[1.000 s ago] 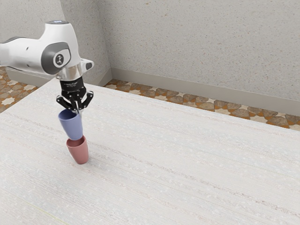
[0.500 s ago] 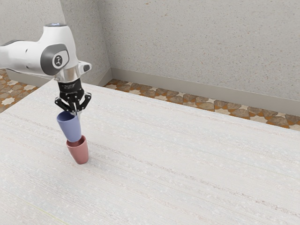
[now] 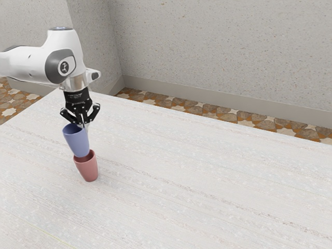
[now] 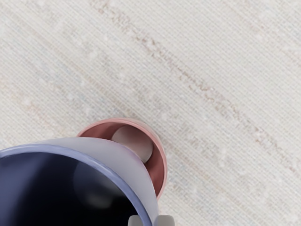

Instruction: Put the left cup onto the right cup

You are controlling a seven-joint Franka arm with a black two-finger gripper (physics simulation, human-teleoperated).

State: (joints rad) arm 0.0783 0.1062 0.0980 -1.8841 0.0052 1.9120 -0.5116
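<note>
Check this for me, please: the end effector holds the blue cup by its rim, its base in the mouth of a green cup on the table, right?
Not quite: the lower one is a pink cup, not green, as the exterior view shows. The end effector does hold the blue cup by its rim, base in that cup's mouth.

White arm (image 3: 28,58), grey joint disc (image 3: 61,65), black claw (image 3: 81,123).
</note>
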